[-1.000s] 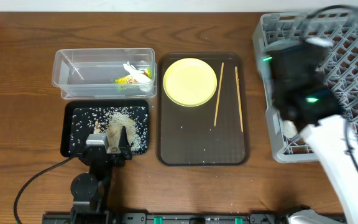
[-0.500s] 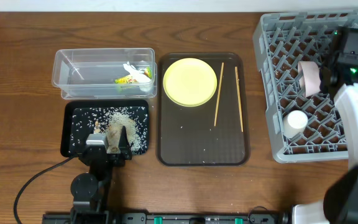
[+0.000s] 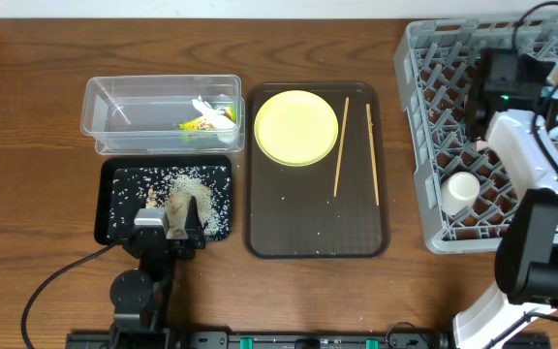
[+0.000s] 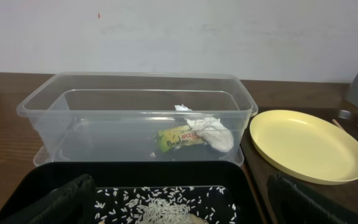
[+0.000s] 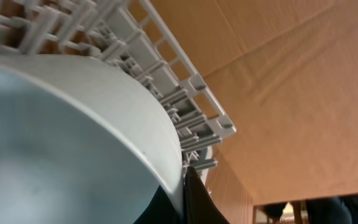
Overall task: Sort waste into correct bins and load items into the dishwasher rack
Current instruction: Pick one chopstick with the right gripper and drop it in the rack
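My right gripper [image 3: 493, 105] is over the grey dishwasher rack [image 3: 434, 116], shut on the rim of a pale bowl [image 5: 61, 137], its fingers [image 5: 183, 186] on either side; rack pegs [image 5: 166, 56] lie behind. A small white cup [image 3: 460, 191] stands in the rack. The yellow plate [image 3: 296, 127] and two chopsticks [image 3: 341, 155] lie on the brown tray. The clear tub [image 3: 124, 111] holds the wrapper [image 3: 197, 123] and white paper [image 3: 213, 109]. Rice [image 3: 187, 186] lies in the black tray [image 3: 114, 208]. My left gripper [image 3: 170, 228] is open over it [image 4: 179, 205].
The dark brown serving tray [image 3: 308, 228] sits in the middle, between the bins and the rack. In the left wrist view the tub [image 4: 73, 124], wrapper [image 4: 178, 138], paper [image 4: 215, 132] and plate [image 4: 306, 146] lie ahead. A cable [image 3: 56, 281] runs at the front left.
My right arm swung from the rack's left side to its right edge, then back over the rack's upper middle. The bowl seen on edge in the rack is now under the gripper. The left arm has not moved.
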You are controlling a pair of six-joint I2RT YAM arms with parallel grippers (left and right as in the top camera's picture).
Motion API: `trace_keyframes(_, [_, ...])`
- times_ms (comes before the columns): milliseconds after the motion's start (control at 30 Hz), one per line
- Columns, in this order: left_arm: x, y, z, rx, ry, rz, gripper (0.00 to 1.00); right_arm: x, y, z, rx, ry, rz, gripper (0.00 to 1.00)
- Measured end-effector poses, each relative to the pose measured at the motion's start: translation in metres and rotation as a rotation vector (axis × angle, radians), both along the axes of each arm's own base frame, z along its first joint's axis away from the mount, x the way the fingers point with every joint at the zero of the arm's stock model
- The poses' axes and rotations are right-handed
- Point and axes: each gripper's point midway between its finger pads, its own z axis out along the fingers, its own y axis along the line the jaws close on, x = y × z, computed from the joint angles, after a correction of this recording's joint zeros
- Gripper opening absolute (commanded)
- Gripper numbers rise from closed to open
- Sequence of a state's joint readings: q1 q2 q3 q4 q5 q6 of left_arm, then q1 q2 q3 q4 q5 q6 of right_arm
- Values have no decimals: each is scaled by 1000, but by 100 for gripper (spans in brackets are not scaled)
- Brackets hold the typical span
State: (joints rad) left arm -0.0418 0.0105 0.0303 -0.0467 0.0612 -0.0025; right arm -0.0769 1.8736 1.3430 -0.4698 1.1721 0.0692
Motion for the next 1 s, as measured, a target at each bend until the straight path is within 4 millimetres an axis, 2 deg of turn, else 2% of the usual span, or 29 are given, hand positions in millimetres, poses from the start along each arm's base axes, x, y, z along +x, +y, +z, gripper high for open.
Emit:
trace_keyframes(67, [0,0,0,0,0,0,90,6,13,-1,1,13,36,33])
trace_keyframes(167, [0,0,0,0,0,0,90,14,33,-3,6,30,92,54])
trace_keyframes(233, [0,0,0,0,0,0,90,18,45,-3,5,33,122,63])
trace_keyframes(400, [0,0,0,0,0,0,90,23,66,3,28,17,184,66])
trace_keyframes(533, [0,0,0,0,0,0,90,18,89,28,114,-25,280,71])
trace_keyframes(633, [0,0,0,0,0,0,90,7,121,47,235,-52,403,71])
trace_keyframes(700, [0,0,0,0,0,0,90,-1,148,51,339,-62,488,68])
trace_keyframes(767, [0,0,0,0,0,0,90,-8,177,46,459,-56,569,65])
trace_keyframes(933, [0,0,0,0,0,0,90,-20,266,11,826,22,758,68])
trace_keyframes(1000, [0,0,0,0,0,0,90,-29,310,-1,978,72,841,67])
